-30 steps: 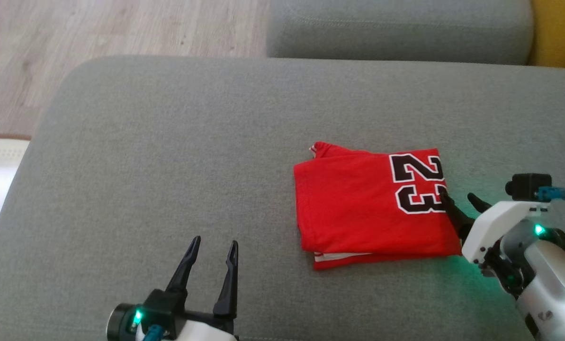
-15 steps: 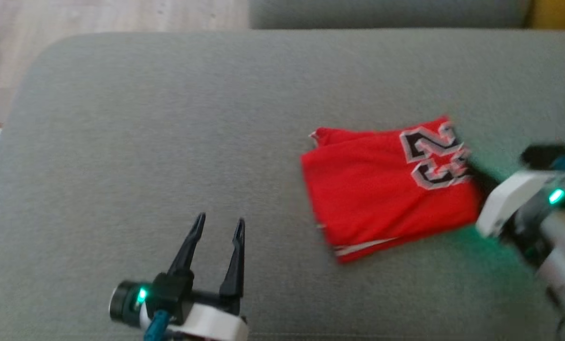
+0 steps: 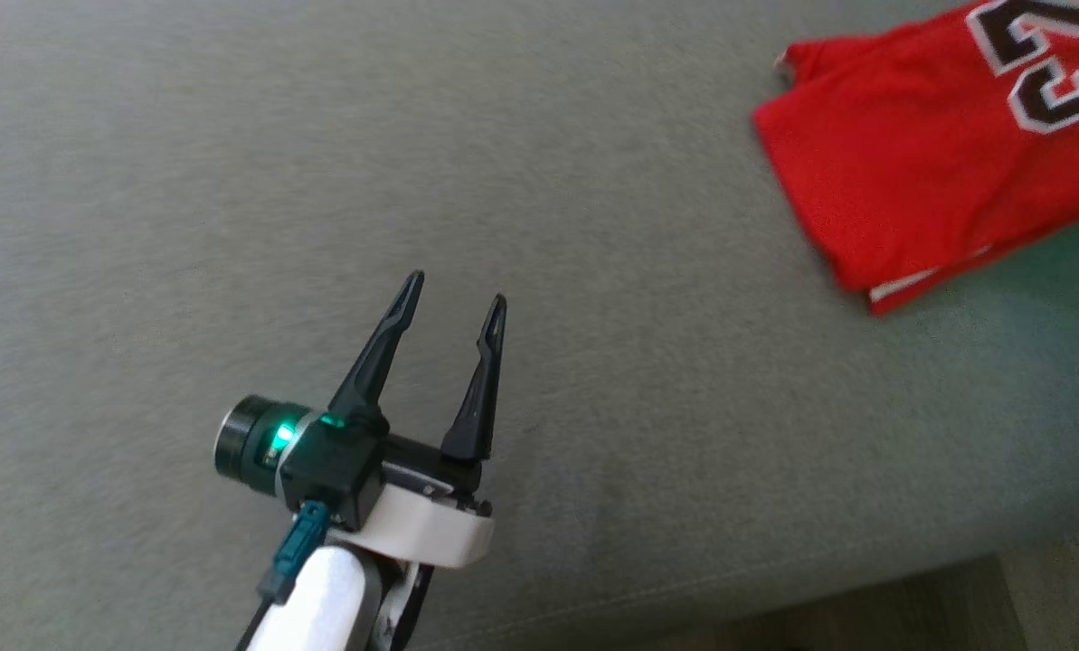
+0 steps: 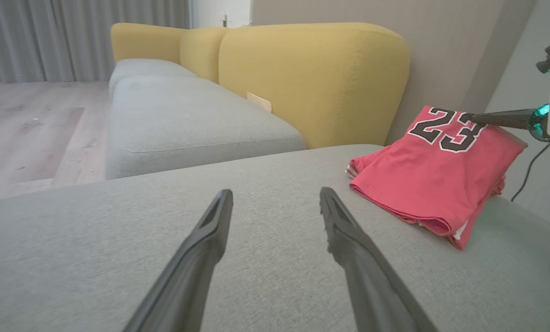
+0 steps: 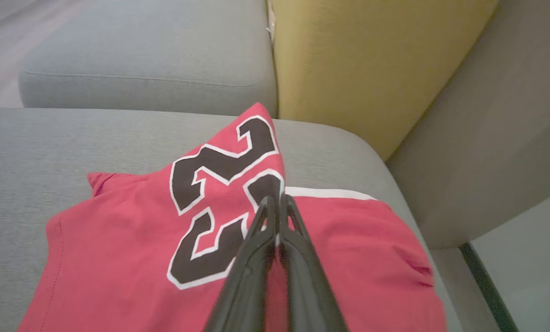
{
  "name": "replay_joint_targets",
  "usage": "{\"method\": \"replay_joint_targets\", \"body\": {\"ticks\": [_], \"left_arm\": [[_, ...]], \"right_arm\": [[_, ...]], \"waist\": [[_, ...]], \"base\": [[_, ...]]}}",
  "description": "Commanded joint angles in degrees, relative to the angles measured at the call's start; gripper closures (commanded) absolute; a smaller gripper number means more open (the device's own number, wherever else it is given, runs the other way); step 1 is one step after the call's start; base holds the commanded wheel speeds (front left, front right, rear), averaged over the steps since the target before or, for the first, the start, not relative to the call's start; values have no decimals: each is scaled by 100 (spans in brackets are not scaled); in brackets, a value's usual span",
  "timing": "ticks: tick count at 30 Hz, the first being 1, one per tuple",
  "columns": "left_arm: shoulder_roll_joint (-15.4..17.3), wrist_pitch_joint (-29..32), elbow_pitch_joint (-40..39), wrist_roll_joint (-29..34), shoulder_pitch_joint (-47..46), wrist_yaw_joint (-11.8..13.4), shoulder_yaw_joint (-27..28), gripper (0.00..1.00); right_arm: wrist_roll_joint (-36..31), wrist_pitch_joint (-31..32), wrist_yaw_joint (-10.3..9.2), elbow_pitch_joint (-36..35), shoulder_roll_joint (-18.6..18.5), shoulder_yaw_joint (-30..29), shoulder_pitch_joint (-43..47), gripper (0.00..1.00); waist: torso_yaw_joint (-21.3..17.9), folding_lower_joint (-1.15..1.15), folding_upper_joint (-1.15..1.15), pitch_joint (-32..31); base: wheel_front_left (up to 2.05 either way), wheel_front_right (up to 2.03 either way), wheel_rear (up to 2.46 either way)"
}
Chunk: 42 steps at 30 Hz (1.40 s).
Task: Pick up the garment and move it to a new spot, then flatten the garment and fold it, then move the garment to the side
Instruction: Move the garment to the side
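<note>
Lying folded at the upper right of the head view, red fabric jersey with black number 23 (image 3: 919, 154) rests on grey upholstered sofa seat (image 3: 231, 181). Right pincer (image 5: 275, 199) is clamped on its raised numbered edge. Left pincer (image 3: 458, 287), lower centre, has fingers apart and holds nothing.

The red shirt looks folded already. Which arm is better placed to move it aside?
The right. The right gripper is shut on the red shirt beside the 23, with that edge raised. The left gripper is open over the bare grey cushion, apart from the shirt.
</note>
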Motion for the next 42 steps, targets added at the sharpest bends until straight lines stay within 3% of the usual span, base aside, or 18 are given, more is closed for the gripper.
{"method": "replay_joint_targets", "body": {"ticks": [1,11,12,13,14,18,24,34,42], "left_arm": [[-33,-69,-198,61,-154,-20,148,0],[-12,-69,-143,184,-450,-167,202,0],[-10,-69,-140,189,-467,-173,216,0],[-9,-69,-129,191,-478,-180,224,0],[-9,-69,-116,192,-484,-185,231,0],[-14,-69,-58,158,-458,-143,240,0],[-27,-69,44,-146,-210,-24,320,0],[-32,-69,567,-401,372,492,776,0],[-33,-69,798,-478,814,512,1011,0]], "right_arm": [[-41,-76,-5,-78,-260,-66,-87,100],[-309,-348,-5,289,-784,-469,-584,100],[-360,-379,-5,346,-811,-519,-604,76],[-423,-390,-5,404,-812,-560,-609,5],[-484,-383,-5,453,-787,-592,-602,0],[-738,-462,-5,546,-586,-686,-510,0],[-643,-628,-5,341,16,-828,75,0],[-510,-1229,-5,-193,1170,-738,1532,0],[-658,-1699,-5,-416,2031,-1081,2397,0]], "waist": [[-319,-1,0,302],[-354,-1,0,682],[-333,-1,0,696],[-306,-1,0,698],[-281,-1,0,691],[-152,-1,0,537],[93,-1,0,-22],[570,-1,0,-1110],[805,-1,0,-1821]], "base": [[0,0,0],[0,0,0],[0,0,0],[0,0,0],[0,0,0],[0,0,0],[0,0,0],[0,0,0],[0,0,0]]}}
